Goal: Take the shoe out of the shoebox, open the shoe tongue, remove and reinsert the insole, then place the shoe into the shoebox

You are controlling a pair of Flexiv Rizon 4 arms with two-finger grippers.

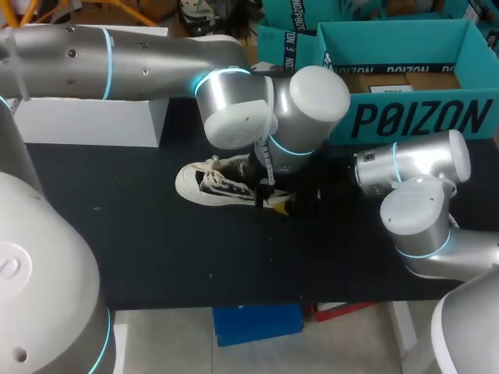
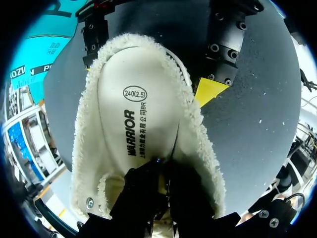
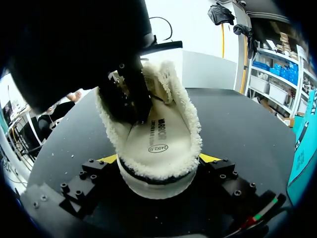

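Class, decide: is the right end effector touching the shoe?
Touching. The right wrist view shows both yellow tips of the right end effector pressed against the sides of the shoe at its heel.

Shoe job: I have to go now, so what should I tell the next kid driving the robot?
Left jaws: shut on the insole, deep inside the shoe.
Right jaws: shut on the shoe's heel, from both sides.
Shoe sits on the table, out of the shoebox.
Done: shoe taken out.
To do: finish the insole (cannot tell if it has been out yet), then put the shoe back in.
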